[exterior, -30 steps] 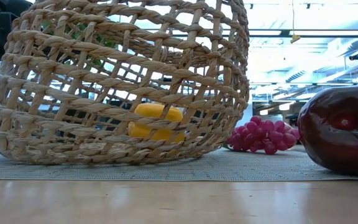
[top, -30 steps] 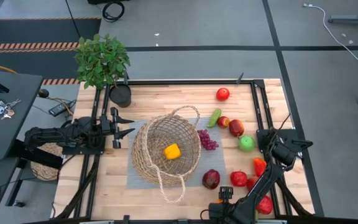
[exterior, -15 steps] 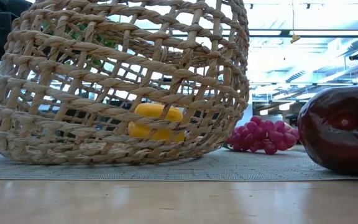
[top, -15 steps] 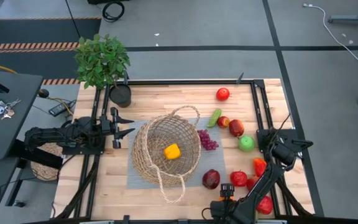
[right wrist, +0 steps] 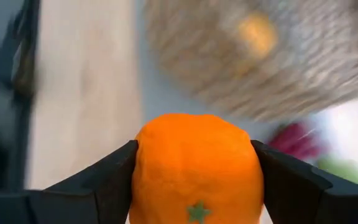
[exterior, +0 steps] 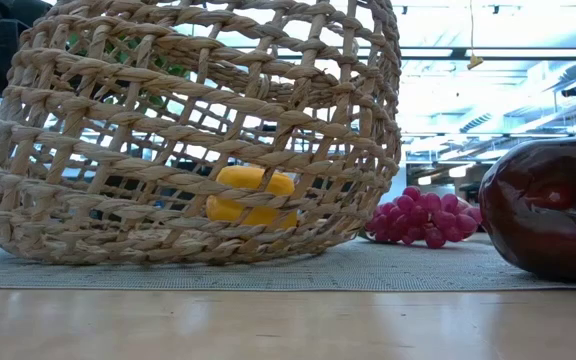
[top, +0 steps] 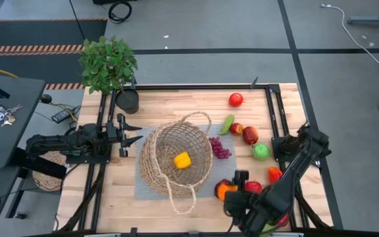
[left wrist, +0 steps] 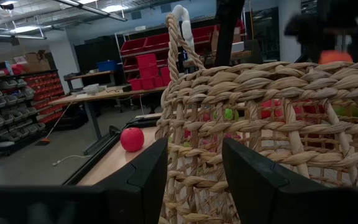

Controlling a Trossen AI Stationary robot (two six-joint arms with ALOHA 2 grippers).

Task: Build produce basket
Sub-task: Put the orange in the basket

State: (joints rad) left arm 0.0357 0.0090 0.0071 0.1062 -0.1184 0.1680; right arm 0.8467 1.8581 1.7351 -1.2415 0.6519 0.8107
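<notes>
The large wicker basket (top: 176,161) stands on a grey mat (top: 140,191) mid-table, with a yellow pepper (top: 182,159) lying inside it. My right gripper (top: 229,189) hangs near the table's front edge, right of the basket, shut on an orange (right wrist: 194,165). It partly covers a dark plum (exterior: 553,210). Purple grapes (top: 220,148) lie by the basket's right wall. My left gripper (left wrist: 194,177) waits open at the basket's left side, its fingers level and short of the weave. My right gripper pinches the orange between its two fingers, one on each opposite side (right wrist: 138,168). The fingers slant down from the table's near right. The orange fills the gap between them and is lifted clear of the table.
More produce lies on the table's right half: a red apple (top: 235,99) far back, a green vegetable (top: 226,124), two red fruits (top: 250,135), a green apple (top: 260,151) and a red pepper (top: 274,175). A potted plant (top: 108,66) stands at the far left corner.
My right gripper has risen from the table's near edge, carrying the orange up and a little toward the basket and the far edge. It has tipped from steeply downward to a shallower slant. The basket and other produce have kept still.
</notes>
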